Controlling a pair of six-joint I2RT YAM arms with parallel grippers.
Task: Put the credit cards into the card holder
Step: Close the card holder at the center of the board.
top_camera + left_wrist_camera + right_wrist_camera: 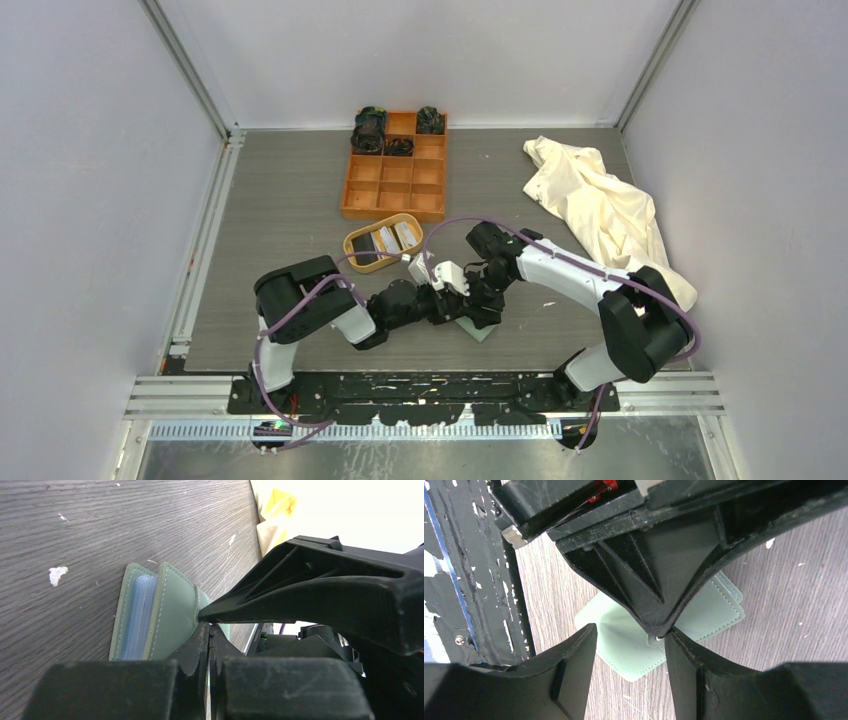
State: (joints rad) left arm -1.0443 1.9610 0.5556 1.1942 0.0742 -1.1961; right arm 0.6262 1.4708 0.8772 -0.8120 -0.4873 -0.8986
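The step in hand is opening the holder; no card is being carried. The holder lies flat by the middle of the counter's near edge, with both arms meeting over it. In the left wrist view its covers stand slightly apart, with pale blue pockets showing between them.

The left tool is fully closed, its tip down on the holder near the snap. Whether it pinches any of the flap I cannot tell. The right tool is wide, straddling a corner of the holder and gripping nothing, with one finger touching the cover.

The next move likely calls for one tool to lift or pin a cover so the pockets open. The other could then go for a card.

Count:
- **Holder:** one.
- **Cards:** at least three, one dark and two pale. They lie in one oval tray near the counter's middle.
- **Box:** one orange box with twelve cells at the far edge, with dark items in its back cells.
- **Cloth:** one, toward the far right corner.
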